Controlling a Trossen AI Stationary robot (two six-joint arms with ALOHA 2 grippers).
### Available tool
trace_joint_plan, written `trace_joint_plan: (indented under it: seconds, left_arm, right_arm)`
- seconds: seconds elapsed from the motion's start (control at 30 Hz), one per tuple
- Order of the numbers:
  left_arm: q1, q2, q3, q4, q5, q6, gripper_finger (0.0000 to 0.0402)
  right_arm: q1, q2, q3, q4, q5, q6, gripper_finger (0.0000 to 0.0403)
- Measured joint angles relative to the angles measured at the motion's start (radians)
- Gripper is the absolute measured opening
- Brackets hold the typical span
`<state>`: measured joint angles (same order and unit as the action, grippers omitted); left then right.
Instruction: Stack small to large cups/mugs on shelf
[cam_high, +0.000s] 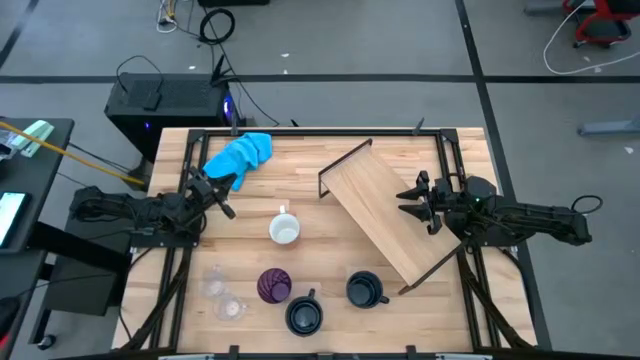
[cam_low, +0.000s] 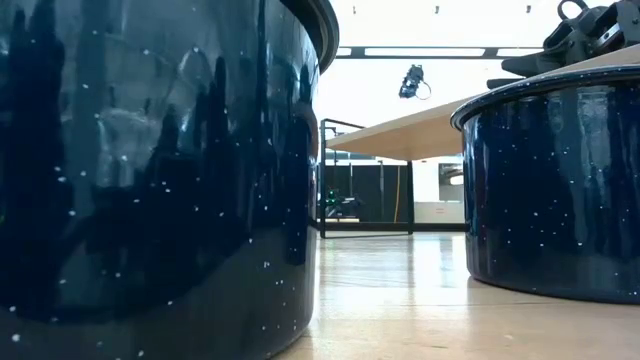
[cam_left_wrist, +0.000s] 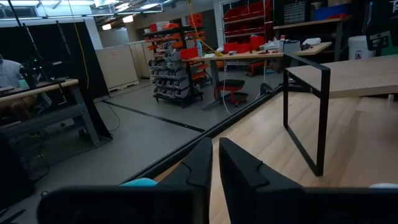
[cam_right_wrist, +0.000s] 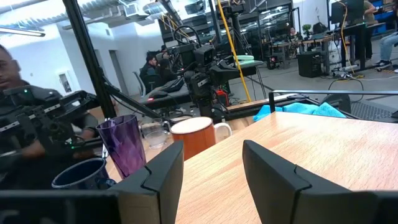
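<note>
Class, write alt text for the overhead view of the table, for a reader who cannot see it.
A wooden shelf lies diagonally on the table, empty. The white mug, purple tumbler, two dark mugs and two clear glasses stand before it. The left gripper is near a blue cloth, the right gripper open over the shelf.

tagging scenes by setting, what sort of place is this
Probably a robotics lab or workshop, not a home: shelving stacked with red parts bins, workbenches on bare concrete floor with loose cables, and people seated at desks behind the wooden table.
</note>
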<state>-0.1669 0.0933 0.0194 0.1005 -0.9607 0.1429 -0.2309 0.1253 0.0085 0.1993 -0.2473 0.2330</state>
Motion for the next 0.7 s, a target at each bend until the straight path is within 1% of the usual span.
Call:
trace_joint_plan:
  seconds: [0.2,0.5,0.7]
  left_arm:
    - [0.000,0.000,0.000,0.000,0.000,0.000,0.0028]
    - [0.000,0.000,0.000,0.000,0.000,0.000,0.0040]
    - [0.000,0.000,0.000,0.000,0.000,0.000,0.0036]
  right_arm:
    - [0.000,0.000,0.000,0.000,0.000,0.000,0.0171]
    - [0.000,0.000,0.000,0.000,0.000,0.000,0.0171]
    - [0.000,0.000,0.000,0.000,0.000,0.000,0.0171]
